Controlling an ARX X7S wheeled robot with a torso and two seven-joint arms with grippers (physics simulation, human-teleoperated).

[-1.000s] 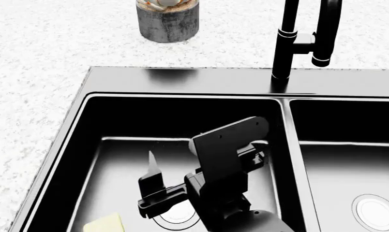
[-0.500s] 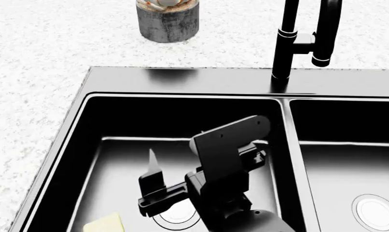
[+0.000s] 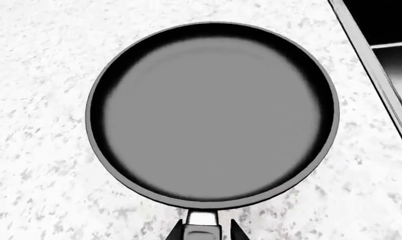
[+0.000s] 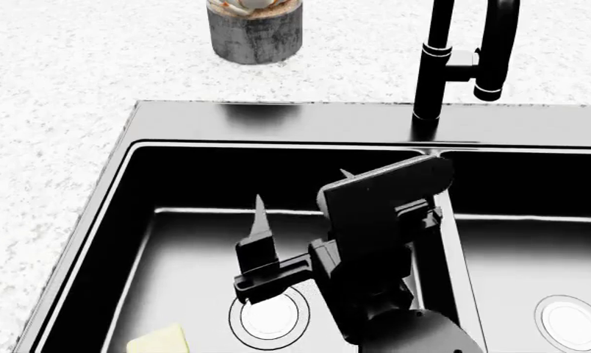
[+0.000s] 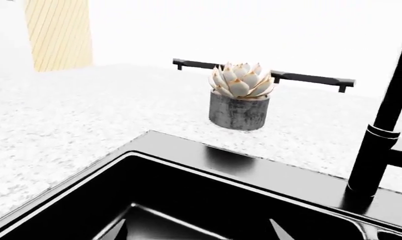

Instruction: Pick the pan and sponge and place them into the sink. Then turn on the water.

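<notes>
The pan [image 3: 211,115], black-rimmed with a grey inside, lies flat on the speckled counter in the left wrist view. My left gripper [image 3: 206,231] is closed on the pan's short handle [image 3: 202,220], one finger on each side. The pale-yellow sponge [image 4: 159,340] lies in the front left corner of the sink's [image 4: 276,121] left basin. My right gripper [image 4: 303,195] hangs open and empty over that basin, pointing at the back wall. I see no water under the black tap [image 4: 431,66].
A potted succulent [image 4: 254,29] stands on the counter behind the sink's left end. Each basin has a round silver drain [image 4: 271,318] [image 4: 568,321]. The sink's rim [image 3: 381,75] runs close beside the pan. The right arm's body covers the basin's middle.
My right gripper has risen and shifted right and toward the back of the left basin. The sponge has stayed where it was.
</notes>
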